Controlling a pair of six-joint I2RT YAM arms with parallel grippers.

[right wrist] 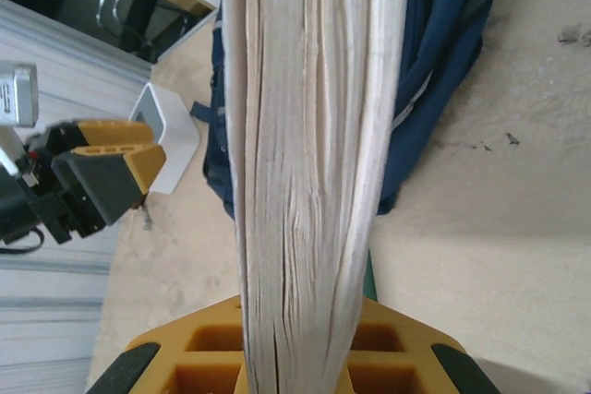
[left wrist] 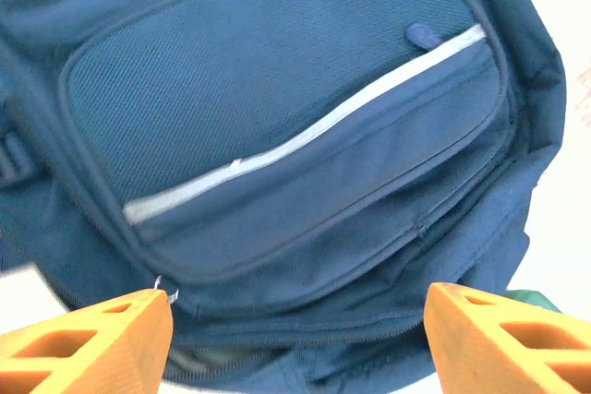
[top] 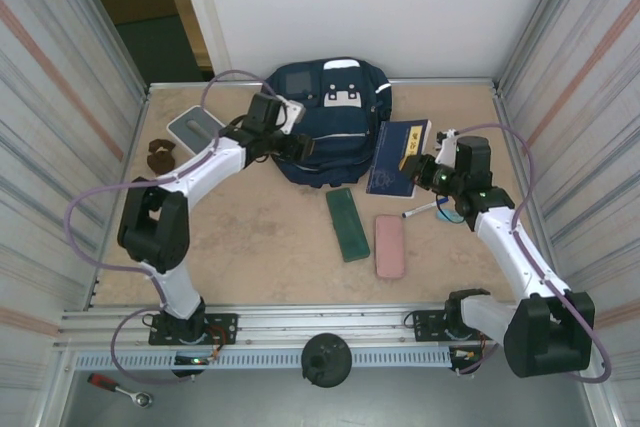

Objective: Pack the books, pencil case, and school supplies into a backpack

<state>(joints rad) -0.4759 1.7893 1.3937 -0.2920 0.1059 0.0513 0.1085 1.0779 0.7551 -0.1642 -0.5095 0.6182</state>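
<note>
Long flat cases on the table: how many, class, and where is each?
2. The green case lies in front of the backpack; the pink case lies right of it, below the book. Others may be hidden.

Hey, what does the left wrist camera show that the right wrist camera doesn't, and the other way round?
Left wrist view: the front pocket of the backpack close up, its white trim line, the open left pincer facing it, and a green corner at the side. Right wrist view: the page edges of the book clamped in the right pincer, the white-and-grey box, and the left pincer seen from outside. Shared: the navy backpack.
</note>
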